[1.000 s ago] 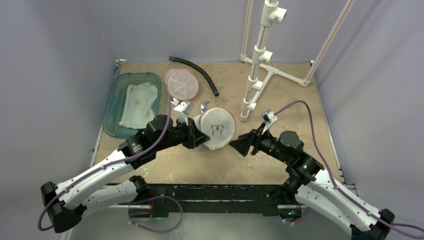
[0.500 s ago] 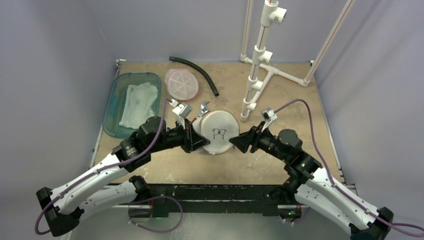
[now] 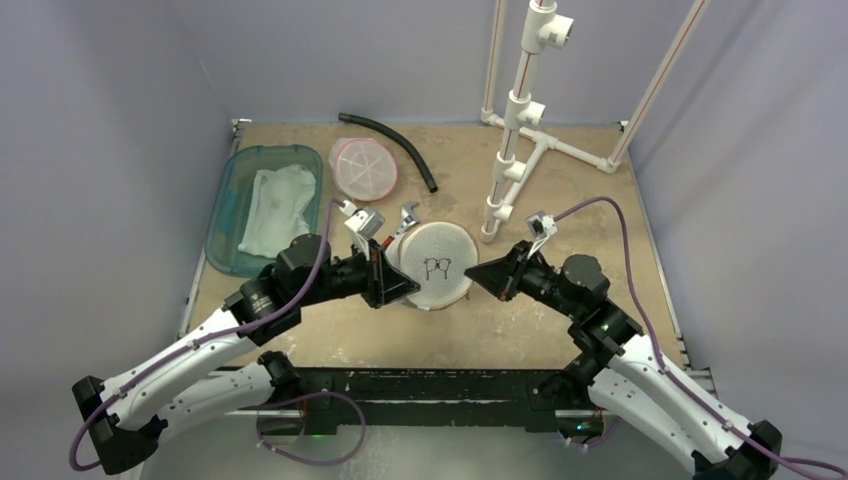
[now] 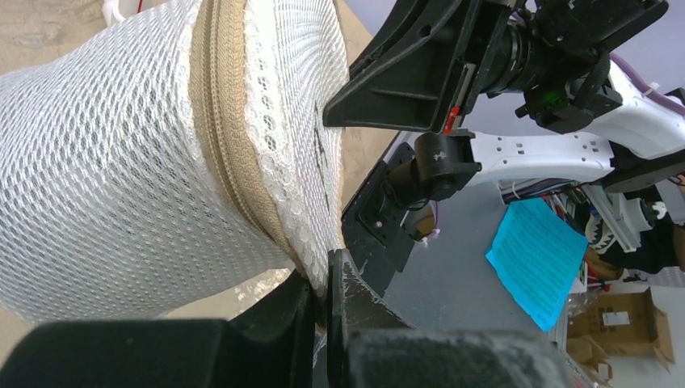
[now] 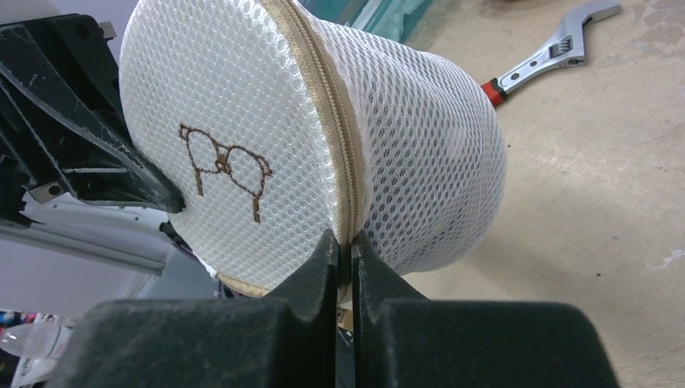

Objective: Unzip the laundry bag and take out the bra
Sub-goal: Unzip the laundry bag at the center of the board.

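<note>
The laundry bag (image 3: 432, 262) is a round white mesh pouch with a tan zipper (image 5: 335, 137) and a brown embroidered bra emblem (image 5: 222, 166). It is held up off the table, tilted on its side. My left gripper (image 4: 327, 283) is shut on the bag's lower rim beside the zipper (image 4: 230, 137). My right gripper (image 5: 345, 246) is shut on the zipper band at the bag's opposite edge, with tan tape between its fingers. In the top view the two grippers (image 3: 400, 285) (image 3: 470, 272) face each other across the bag. The bra is hidden inside the mesh.
A teal tray (image 3: 222, 215) holding a white cloth lies at the left. Behind the bag are a pink round container (image 3: 363, 168), a black hose (image 3: 395, 145) and a wrench (image 3: 405, 218) (image 5: 557, 52). A white pipe stand (image 3: 515, 150) rises at the back right.
My right gripper has closed on the zipper edge. The left arm shifted slightly, turning the bag's face up.
</note>
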Robot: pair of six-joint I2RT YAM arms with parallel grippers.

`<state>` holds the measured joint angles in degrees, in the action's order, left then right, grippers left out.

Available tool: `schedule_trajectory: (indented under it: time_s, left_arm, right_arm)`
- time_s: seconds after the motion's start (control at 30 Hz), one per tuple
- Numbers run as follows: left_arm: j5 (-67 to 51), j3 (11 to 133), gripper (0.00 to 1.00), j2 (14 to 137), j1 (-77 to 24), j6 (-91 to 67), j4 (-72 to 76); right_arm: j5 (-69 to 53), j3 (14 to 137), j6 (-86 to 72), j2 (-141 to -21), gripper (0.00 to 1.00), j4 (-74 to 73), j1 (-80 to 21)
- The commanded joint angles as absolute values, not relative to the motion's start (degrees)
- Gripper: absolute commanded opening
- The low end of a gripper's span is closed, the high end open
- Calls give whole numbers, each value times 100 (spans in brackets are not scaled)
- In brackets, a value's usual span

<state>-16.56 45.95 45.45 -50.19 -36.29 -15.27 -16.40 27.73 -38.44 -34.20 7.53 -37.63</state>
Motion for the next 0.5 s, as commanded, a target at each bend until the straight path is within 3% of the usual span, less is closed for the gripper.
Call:
schedule_trajectory:
  time_s: [0.0, 0.07, 0.1, 0.23, 0.33, 0.47]
  left_arm:
    - [-1743, 4491, 12, 4591, -4990, -3554, -973]
    - [-1727, 4390, 41, 4632, -4992, -3683, -833]
    - [-1726, 4312, 51, 4654, -4993, -3798, -714]
    - [-1283, 4004, 67, 4618, -4992, -4154, -453]
    - [-602, 3660, 93, 4442, -4995, -4475, -409]
    - [168, 2739, 96, 3892, -4995, -5479, 434]
  right_arm:
    - [-2071, 2834, -3894, -3422, 0, 1122, -3732]
    - [-1872, 2815, -3916, -3387, 0, 1045, -3723]
    - [-1793, 2817, -3923, -3380, 0, 1004, -3718]
    - [-1437, 2833, -4046, -3469, 0, 845, -3701]
    - [-1006, 2831, -4254, -3528, 0, 791, -3684]
    - [-469, 2549, -4744, -3523, 0, 1059, -3666]
